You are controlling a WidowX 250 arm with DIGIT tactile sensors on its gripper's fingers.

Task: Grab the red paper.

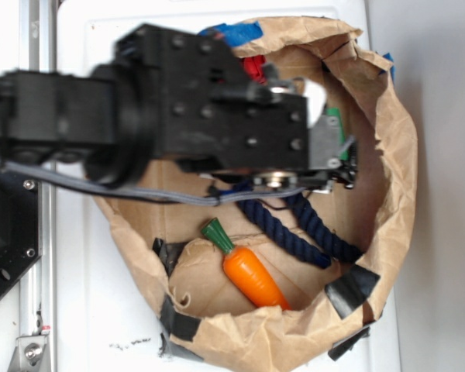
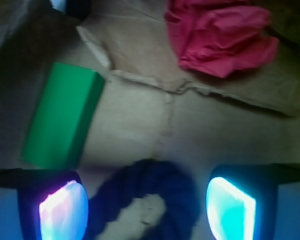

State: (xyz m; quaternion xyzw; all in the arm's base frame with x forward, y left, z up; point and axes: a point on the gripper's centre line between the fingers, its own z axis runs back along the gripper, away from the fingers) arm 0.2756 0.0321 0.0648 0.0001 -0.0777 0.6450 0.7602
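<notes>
Spread wide, the jaws of the gripper (image 2: 147,205) pinch nothing. Ahead of them lies the red paper (image 2: 220,37), crumpled on the cardboard floor of the bag (image 1: 399,155), apart from both fingers (image 2: 230,210). Between the fingers sits a blue rope (image 2: 150,200); a green block (image 2: 62,117) lies off to one side, a carrot (image 1: 252,275) elsewhere in the bag.

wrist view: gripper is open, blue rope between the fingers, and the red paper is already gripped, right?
Not gripped. The wrist view shows the red paper lying on the cardboard ahead of the open gripper, apart from both fingers. The blue rope does sit between them.
</notes>
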